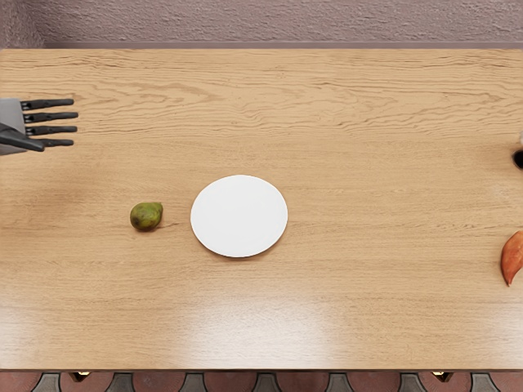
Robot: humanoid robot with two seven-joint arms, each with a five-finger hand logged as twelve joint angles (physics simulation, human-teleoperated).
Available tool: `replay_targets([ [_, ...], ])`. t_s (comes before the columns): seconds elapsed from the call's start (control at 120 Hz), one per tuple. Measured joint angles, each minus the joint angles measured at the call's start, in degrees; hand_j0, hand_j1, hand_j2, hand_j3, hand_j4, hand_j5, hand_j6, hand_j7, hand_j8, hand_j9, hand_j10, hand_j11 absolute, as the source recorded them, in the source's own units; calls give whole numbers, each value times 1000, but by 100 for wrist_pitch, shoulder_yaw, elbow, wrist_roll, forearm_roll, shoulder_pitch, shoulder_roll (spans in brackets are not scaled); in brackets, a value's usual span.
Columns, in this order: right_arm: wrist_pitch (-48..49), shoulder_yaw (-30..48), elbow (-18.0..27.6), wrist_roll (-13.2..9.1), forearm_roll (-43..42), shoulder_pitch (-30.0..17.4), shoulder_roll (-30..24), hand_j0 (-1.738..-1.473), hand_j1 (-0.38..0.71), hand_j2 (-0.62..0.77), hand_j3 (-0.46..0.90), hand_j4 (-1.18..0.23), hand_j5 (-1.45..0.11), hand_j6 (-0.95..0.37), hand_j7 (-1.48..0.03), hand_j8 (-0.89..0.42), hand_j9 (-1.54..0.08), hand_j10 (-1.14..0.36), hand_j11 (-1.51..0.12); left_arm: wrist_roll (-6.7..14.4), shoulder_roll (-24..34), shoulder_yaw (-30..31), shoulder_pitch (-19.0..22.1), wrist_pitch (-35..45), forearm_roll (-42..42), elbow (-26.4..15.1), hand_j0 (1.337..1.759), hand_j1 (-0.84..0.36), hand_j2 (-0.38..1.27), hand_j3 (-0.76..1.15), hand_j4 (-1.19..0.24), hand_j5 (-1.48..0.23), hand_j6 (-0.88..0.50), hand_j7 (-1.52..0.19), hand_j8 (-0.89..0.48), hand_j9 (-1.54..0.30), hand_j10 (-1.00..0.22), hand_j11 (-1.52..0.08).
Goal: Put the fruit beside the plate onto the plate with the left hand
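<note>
A wooden table holds one round white plate near the centre. One greenish-brown fruit lies just left of the plate, not touching it. One orange-red object is cut off by the right edge, and above it one dark sliver shows too little to identify. One left hand sits at the upper left edge, four fingers straight and apart, pointing right, holding nothing.

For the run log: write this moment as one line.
left hand open, far left | fruit on table, left of plate, apart | placement not yet done
</note>
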Motion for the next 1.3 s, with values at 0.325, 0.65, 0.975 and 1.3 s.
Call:
replay_targets([
  [0.325, 5, 0, 0, 0, 0, -7, 0, -1658, -331, -3, 0, -15, -20, -15, -20, -15, -20, -15, -20, 0, -97, 39, -301, 0, 789, -97, 1658, 331, 2, 0, -13, -19, -13, -20, -13, -20, -13, -20],
  [0.65, 4, 0, 0, 0, 0, -7, 0, -1658, -331, -3, 0, -15, -20, -15, -20, -15, -20, -15, -20, 0, 4, -164, -348, 1, 3528, -2788, 1658, 295, 9, 0, -46, -59, -47, -59, -46, -59, -46, -59],
  [0.975, 1, 0, 0, 0, 0, -7, 0, -1658, -331, -3, 0, -15, -20, -15, -20, -15, -20, -15, -20, 0, -718, -214, 156, 1509, 6637, -4154, 1658, 273, 14, 0, -68, -84, -69, -84, -68, -84, -67, -84],
  [1.3, 0, 0, 0, 0, 0, -7, 0, -1658, -331, -3, 0, -15, -20, -15, -20, -15, -20, -15, -20, 0, -1329, 615, 547, 2644, 8007, -4255, 1658, 276, 15, 0, -67, -82, -68, -82, -68, -82, -66, -82],
])
